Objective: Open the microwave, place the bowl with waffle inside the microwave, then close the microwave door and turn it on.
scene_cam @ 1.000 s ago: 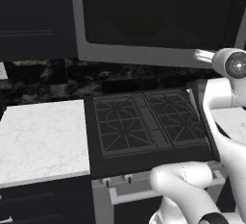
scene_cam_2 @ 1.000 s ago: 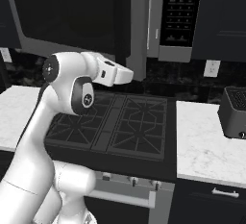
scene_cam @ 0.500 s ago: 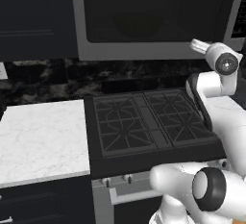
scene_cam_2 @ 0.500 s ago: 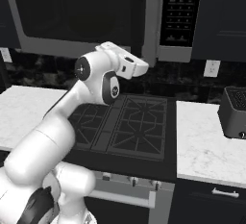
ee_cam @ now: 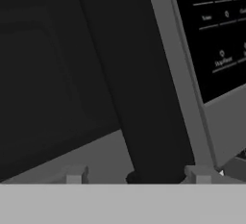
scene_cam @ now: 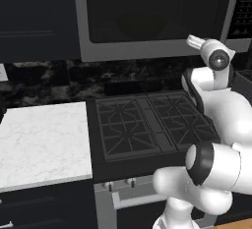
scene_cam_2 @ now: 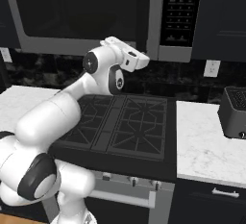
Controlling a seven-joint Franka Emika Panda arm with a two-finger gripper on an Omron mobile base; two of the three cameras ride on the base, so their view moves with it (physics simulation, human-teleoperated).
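The microwave (scene_cam_2: 120,16) hangs above the stove (scene_cam_2: 120,127), its microwave door (scene_cam: 152,12) flush with the frame. In the hand view the black vertical handle (ee_cam: 137,83) runs down between the two fingertips (ee_cam: 75,175) of the hand (ee_cam: 137,176), one tip on each side of the bar's lower end; the hand is spread around it, and whether the pads touch the bar cannot be told. The button panel (ee_cam: 211,31) lies just beside the handle. A white marble surface (scene_cam: 42,144) flanks the stove, and a dark toaster (scene_cam_2: 235,112) stands on the opposite surface.
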